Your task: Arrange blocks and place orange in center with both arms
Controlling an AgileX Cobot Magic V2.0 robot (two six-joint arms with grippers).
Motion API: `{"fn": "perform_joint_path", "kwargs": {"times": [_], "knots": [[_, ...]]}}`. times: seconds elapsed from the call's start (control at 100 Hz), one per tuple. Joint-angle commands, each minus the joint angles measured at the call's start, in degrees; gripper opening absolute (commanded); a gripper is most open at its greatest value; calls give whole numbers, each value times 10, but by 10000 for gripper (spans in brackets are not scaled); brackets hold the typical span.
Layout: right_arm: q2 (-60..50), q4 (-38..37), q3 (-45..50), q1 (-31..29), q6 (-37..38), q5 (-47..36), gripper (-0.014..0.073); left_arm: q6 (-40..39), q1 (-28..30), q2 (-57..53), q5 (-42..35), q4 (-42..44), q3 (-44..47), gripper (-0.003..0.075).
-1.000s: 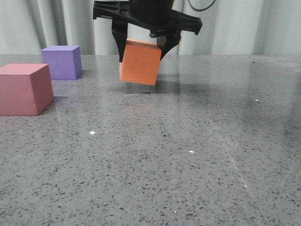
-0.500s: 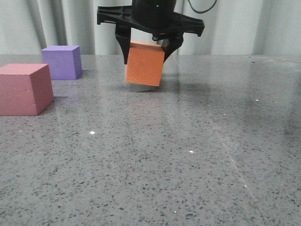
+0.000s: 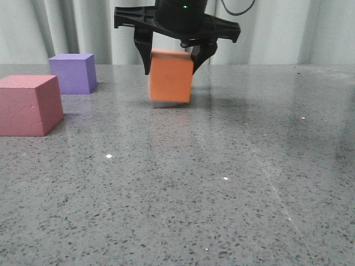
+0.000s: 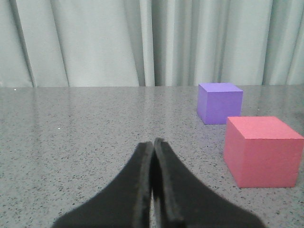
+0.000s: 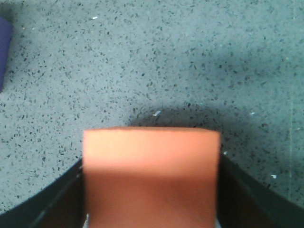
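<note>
The orange cube [image 3: 171, 76] is a plain, bright orange. The purple cube [image 3: 72, 72] is lilac and the third cube [image 3: 29, 105] dusty pink-red. The tabletop [image 3: 222, 183] is grey, speckled dark.

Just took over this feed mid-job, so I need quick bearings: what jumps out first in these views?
The orange block stands out first, pinched between the fingers of the right tool above the middle of the grey table, towards the back. To the left sit the pink-red block near the front and the purple block behind it. The left tool is shut and empty.
</note>
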Motion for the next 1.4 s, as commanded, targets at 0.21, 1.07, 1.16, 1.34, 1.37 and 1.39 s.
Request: {"fn": "perform_joint_path", "kwargs": {"times": [0.21,1.07,1.16,1.34,1.37,1.39], "knots": [[-31,-15,-20,0,-2,-16,650,-1,1,-19,-43,-5,32,-19],[-347,-90,79,-111,-178,38,643,-1,1,-19,-43,-5,32,-19],[-410,-90,159,-139,-178,21,620,-1,1,-19,-43,-5,32,-19],[-547,-90,323,-178,-179,-3,369,-1,1,-19,-43,-5,32,-19],[-568,-90,352,-179,-179,-4,289,-1,1,-19,-43,-5,32,-19],[-583,-90,369,-180,-179,-4,256,-1,1,-19,-43,-5,32,-19]]}}
